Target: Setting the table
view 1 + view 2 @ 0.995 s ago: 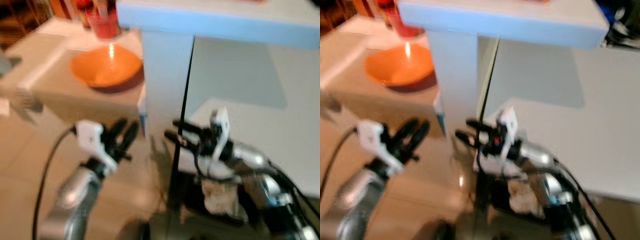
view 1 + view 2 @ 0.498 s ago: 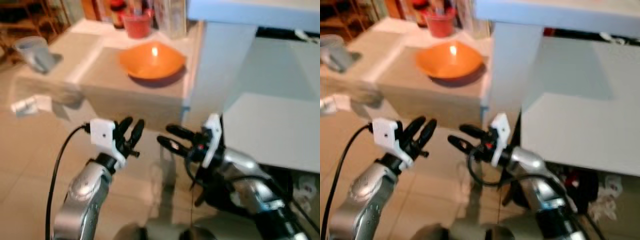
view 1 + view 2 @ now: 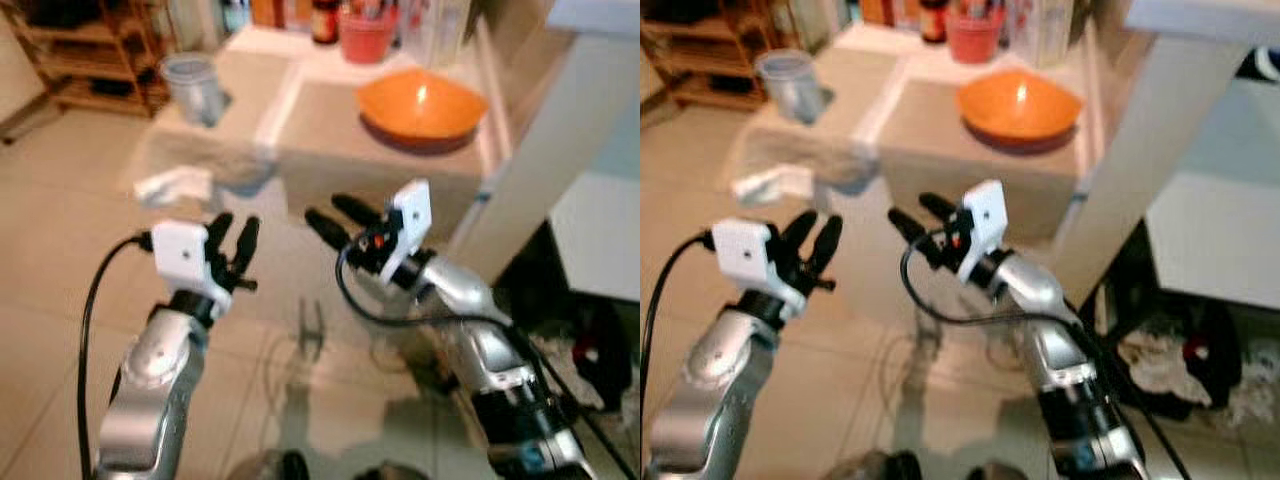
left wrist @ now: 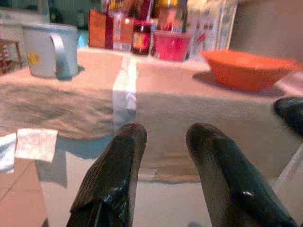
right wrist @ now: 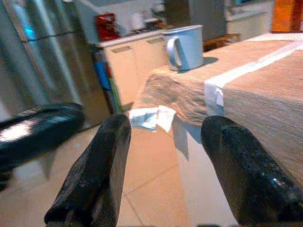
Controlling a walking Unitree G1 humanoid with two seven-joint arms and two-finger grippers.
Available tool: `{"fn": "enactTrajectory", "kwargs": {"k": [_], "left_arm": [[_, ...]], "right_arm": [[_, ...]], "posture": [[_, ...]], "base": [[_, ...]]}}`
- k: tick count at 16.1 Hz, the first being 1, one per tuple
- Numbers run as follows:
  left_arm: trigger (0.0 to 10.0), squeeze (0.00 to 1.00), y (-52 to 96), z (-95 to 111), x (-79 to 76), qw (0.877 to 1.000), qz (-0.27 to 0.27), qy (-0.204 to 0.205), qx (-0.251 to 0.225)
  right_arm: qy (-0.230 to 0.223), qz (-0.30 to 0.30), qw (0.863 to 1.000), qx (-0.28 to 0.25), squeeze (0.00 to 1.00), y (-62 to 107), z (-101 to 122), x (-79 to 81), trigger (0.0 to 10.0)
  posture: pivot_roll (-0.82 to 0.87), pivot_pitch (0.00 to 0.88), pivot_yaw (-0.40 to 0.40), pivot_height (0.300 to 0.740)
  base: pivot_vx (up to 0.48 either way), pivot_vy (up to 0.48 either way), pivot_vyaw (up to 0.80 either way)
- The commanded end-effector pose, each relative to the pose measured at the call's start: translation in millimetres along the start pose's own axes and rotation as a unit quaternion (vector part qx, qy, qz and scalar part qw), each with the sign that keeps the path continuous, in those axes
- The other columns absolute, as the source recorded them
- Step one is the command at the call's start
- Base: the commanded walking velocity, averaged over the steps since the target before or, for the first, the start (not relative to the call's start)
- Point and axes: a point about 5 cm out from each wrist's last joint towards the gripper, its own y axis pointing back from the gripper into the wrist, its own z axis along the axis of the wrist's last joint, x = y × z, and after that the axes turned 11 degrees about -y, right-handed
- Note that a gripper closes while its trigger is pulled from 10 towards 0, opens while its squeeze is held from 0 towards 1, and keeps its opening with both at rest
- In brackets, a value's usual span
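While both arms are reaching forward over the tiled floor (image 3: 60, 250) in the lower half of the left eye view, the left gripper (image 3: 232, 236) is holding its 2 black fingers slightly apart around nothing, and the right gripper (image 3: 330, 212) is spreading its 2 fingers wider, also empty. Beyond them, across the upper middle of the frame, a table (image 3: 330, 120) draped in a beige cloth is standing with an orange bowl (image 3: 420, 103) near its right end, a red cup (image 3: 367, 32) behind the bowl at the top edge, and a pale blue mug (image 3: 192, 85) near its front-left corner. A white pillar (image 3: 540, 170) is rising at the right edge.
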Motion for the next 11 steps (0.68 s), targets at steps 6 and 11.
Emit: {"fn": "enactTrajectory", "kwargs": {"k": [6,11], "left_arm": [[10.0,0.00,-3.8,11,-3.0,1.000,-0.006,-0.014,-0.027],[10.0,0.00,-5.5,24,-4.1,0.998,-0.012,-0.013,-0.056]], "right_arm": [[0.018,0.005,1.000,-0.023,0.00,-9.4,16,3.5,10.0],[0.025,0.132,0.988,-0.075,0.00,-7.0,51,31.5,10.0]], "posture": [[-0.06,0.095,-0.027,0.740],[-0.06,0.098,-0.024,0.740]], "base": [[0.480,0.000,-0.40],[0.470,0.000,0.00]]}}
